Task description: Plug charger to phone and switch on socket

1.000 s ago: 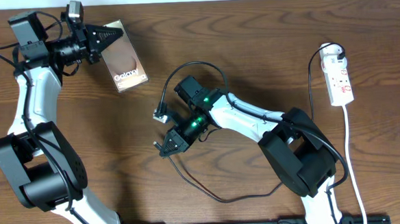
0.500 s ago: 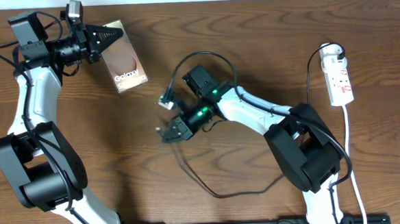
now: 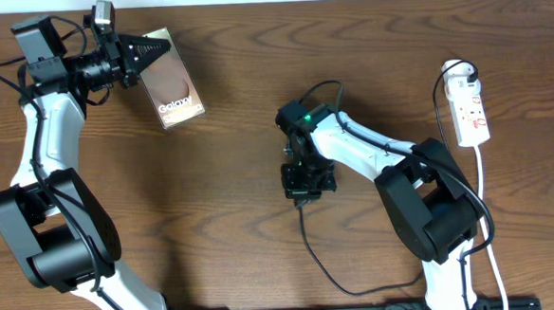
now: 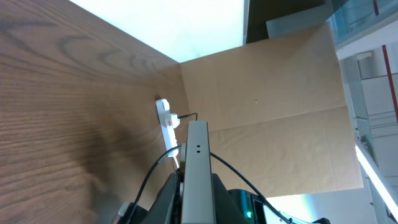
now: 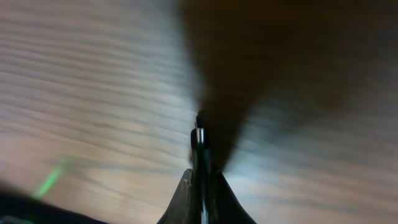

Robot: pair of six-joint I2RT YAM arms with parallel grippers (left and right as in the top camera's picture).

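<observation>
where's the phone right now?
The phone is at the upper left of the table in the overhead view, one end pinched in the left gripper. The right gripper, holding the charger, is mid-table to its right.

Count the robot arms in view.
2. Left arm at far left, left tool clamping the phone; right arm centre-right, right tool shut on the charger.

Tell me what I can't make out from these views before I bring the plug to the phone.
phone port: too small overhead; the left wrist view shows only one thin edge.
socket switch position: too small overhead, far off in the left wrist view.
right gripper fingertips: covered by its own wrist overhead.
charger plug orientation: the right wrist view is motion-blurred; overhead the gripper hides it.
</observation>
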